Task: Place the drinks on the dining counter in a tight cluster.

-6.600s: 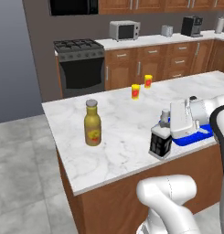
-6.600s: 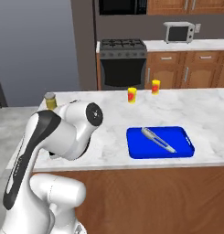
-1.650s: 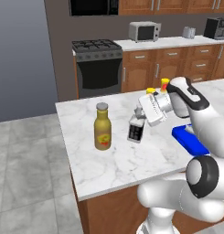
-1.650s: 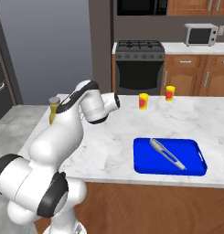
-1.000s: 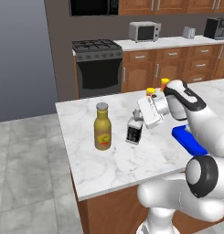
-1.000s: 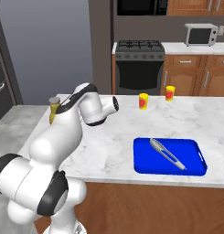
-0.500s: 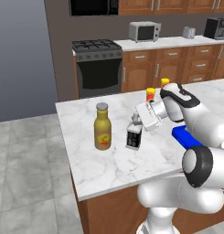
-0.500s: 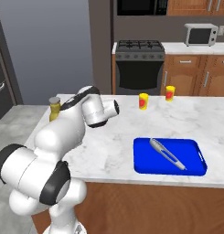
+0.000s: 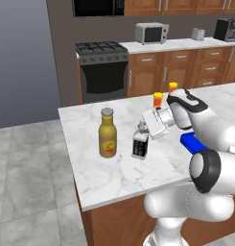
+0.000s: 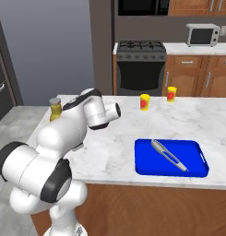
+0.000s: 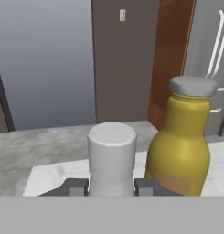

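Claw (image 11: 111, 187) carried square dark bottle (image 9: 139, 145) nearer rounded mustard bottle (image 9: 107, 134).

Square bottle (image 9: 139, 144) stands on the dining counter (image 9: 107, 173), just right of the tall bottle (image 9: 107, 133); cutting board (image 10: 171, 158) further right.

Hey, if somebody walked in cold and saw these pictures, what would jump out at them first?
Probably the white arm reaching over the marble dining counter, its gripper closed around the light cap of the small dark bottle. Just left of it in the left base view stands the tall mustard-yellow bottle, apart from it. After that, the bright blue tray near the counter's front edge, with a grey utensil lying on it.
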